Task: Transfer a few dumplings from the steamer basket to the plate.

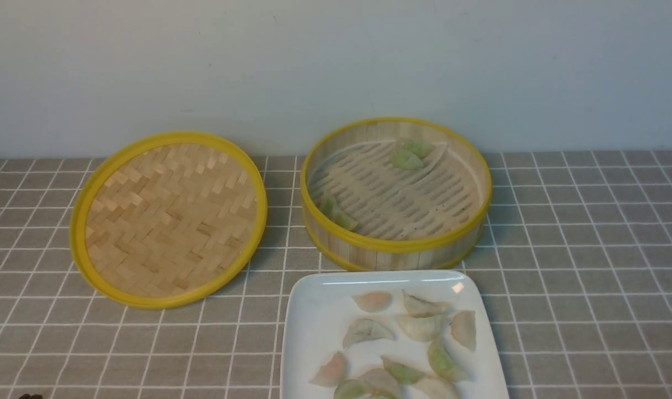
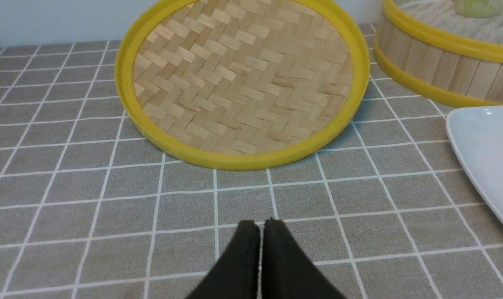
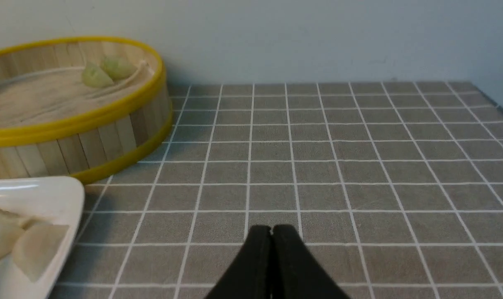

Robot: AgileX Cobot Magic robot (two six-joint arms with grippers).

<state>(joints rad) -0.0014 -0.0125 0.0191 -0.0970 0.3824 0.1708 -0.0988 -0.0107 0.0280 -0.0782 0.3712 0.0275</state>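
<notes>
The bamboo steamer basket (image 1: 396, 246) stands at the centre back, tilted slightly. Inside it lie greenish dumplings: two at the far wall (image 1: 409, 154) and two at the near left wall (image 1: 337, 213). Just in front sits the white square plate (image 1: 314, 321) with several pale dumplings (image 1: 419, 327) on it. My left gripper (image 2: 261, 223) is shut and empty over the cloth, in front of the lid. My right gripper (image 3: 271, 229) is shut and empty over bare cloth right of the plate (image 3: 48, 195) and the basket (image 3: 89, 141). Neither gripper shows in the front view.
The flat woven lid (image 1: 169, 219) with its yellow rim leans at the back left, beside the basket. A grey checked cloth (image 1: 591, 249) covers the table. A pale wall (image 1: 336, 66) runs along the back. The table's right edge (image 3: 500, 106) shows in the right wrist view.
</notes>
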